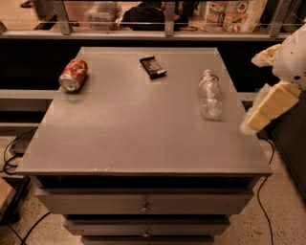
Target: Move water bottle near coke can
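The water bottle (209,93) lies on its side at the right of the grey tabletop (134,124), cap pointing to the far edge. The coke can (73,74) lies on its side at the far left of the tabletop, silver top toward me. My gripper (251,94) hangs off the table's right edge, to the right of the bottle and apart from it. Its two pale yellow fingers (270,106) are spread open with nothing between them.
A flat dark snack bar wrapper (153,66) lies at the far middle of the tabletop, between can and bottle. Drawers (143,203) sit below the front edge. A railing and bagged goods (234,9) stand behind the table. Cables lie on the floor at left and right.
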